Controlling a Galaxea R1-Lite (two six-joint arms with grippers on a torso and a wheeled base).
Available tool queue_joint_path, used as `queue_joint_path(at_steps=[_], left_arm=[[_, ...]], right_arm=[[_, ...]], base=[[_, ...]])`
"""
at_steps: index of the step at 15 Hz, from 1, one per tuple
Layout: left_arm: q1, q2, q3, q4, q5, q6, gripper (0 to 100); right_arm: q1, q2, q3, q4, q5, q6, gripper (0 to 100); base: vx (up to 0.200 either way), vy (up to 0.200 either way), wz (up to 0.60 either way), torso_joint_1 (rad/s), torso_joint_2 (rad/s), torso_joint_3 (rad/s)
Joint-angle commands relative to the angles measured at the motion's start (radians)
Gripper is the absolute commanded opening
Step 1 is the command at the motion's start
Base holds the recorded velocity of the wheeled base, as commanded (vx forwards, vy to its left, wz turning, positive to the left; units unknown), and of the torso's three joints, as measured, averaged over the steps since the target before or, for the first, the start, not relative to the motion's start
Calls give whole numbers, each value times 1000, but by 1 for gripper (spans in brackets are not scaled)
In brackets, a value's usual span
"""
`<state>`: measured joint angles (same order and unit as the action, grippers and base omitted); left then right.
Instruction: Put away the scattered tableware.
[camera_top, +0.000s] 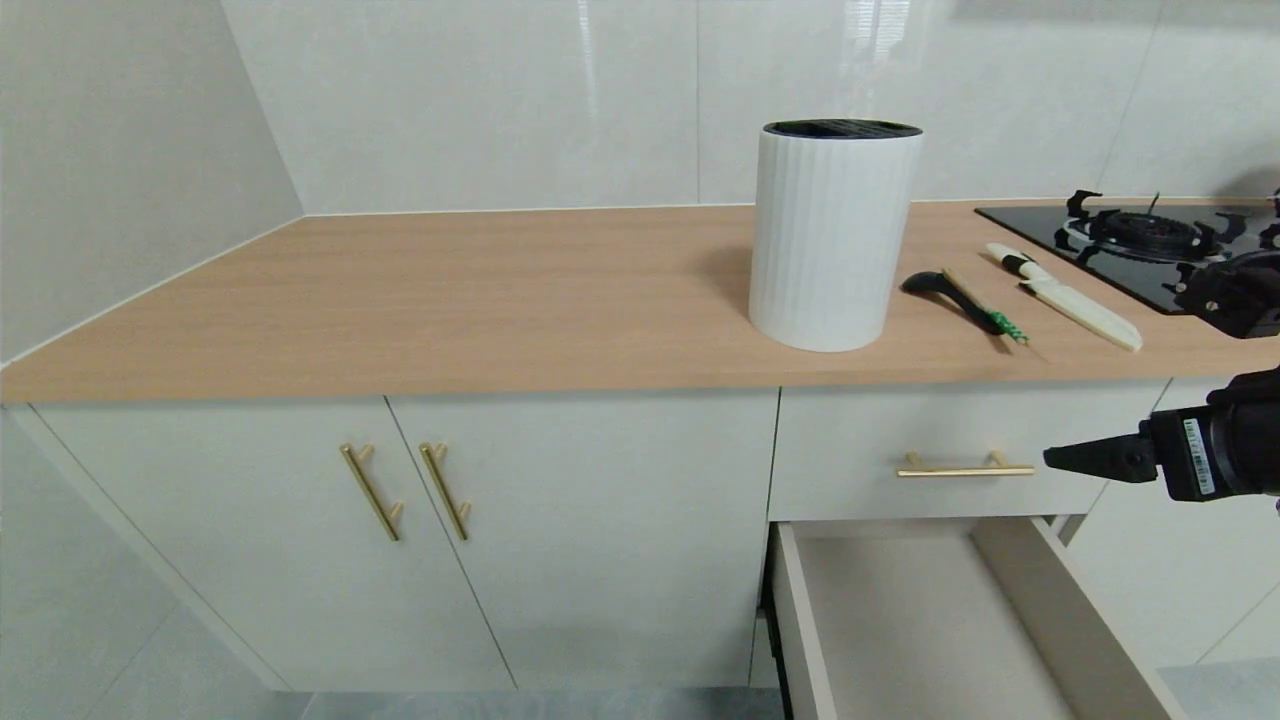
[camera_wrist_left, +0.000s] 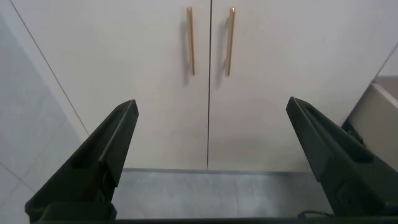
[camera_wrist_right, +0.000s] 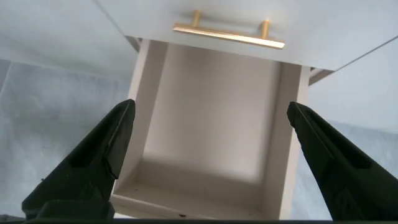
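Both hands released: right hand (camera_wrist_right: 210, 109) above open drawer (camera_wrist_right: 211, 143), left hand (camera_wrist_left: 211, 106) facing cupboard doors (camera_wrist_left: 267, 112). Risk I see: knife (camera_top: 1065, 297) near surface (camera_top: 450, 300) edge; a glancing pinch could sweep it off.

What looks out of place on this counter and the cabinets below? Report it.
Three utensils lie loose on the wooden countertop beside the white ribbed holder: a black spoon, a wooden stick with a green tip, and a cream-bladed knife. Below, the lower white drawer stands pulled open.
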<state>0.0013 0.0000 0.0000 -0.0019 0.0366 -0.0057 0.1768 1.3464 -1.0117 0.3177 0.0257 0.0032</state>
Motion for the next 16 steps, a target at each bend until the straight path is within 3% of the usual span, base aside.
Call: queue_joint_path(at_steps=[1,6,8,12,16], left_arm=[[0,2,0,-1,0,0,100],[0,2,0,-1,0,0,100],[0,2,0,-1,0,0,100],[0,2,0,-1,0,0,100],[0,2,0,-1,0,0,100]], right_arm=[[1,10,-1,0,0,0,100],[1,10,-4,-5,0,0,100],[1,39,-21,-77,-4,-12,100],[-5,312,-252,-94,-181,3,100],[-30,408,-312,-94,-176,61,100]], base=[[0,0,0,246,-466,-281],[0,0,0,217,-484,-273],[0,0,0,97,-222,-119],[0,0,0,17,-33,-16],[0,0,0,0,0,0]])
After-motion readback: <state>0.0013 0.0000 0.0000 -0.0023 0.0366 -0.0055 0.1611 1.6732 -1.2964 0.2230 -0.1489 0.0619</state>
